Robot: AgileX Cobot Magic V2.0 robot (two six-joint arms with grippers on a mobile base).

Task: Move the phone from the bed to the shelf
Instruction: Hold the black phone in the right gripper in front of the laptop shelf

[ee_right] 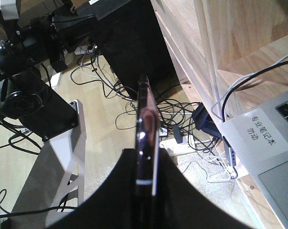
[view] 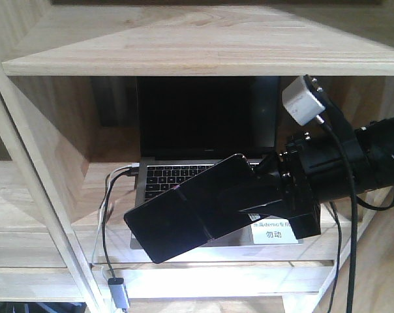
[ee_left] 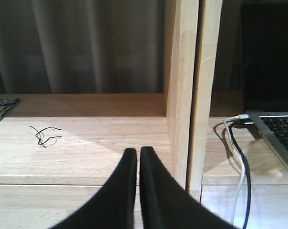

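Pinching the phone (view: 166,225) by one end in my right fingers (ee_right: 106,200), I'm risking it clipping the laptop (view: 197,120) beside them.

Right arm (view: 379,156): black, round-bodied segment ending in a boxy black wrist block. A small pale grey-white camera box (view: 303,99) with rounded corners sits on top. A thin black cable (view: 351,261) leaves the box and runs down past the arm.

Right gripper (ee_right: 147,155): two broad matte-black fingers (ee_right: 106,195) with curved outer edges, narrowing toward the tips.

Left gripper (ee_left: 138,151): two slim black fingers (ee_left: 120,195), smooth and curved, tapering to rounded tips.

Left arm (ee_right: 27,40), from the right wrist view: black housings and a round black joint cap (ee_right: 20,98). It carries a second pale camera box (ee_right: 8,8) at its top.
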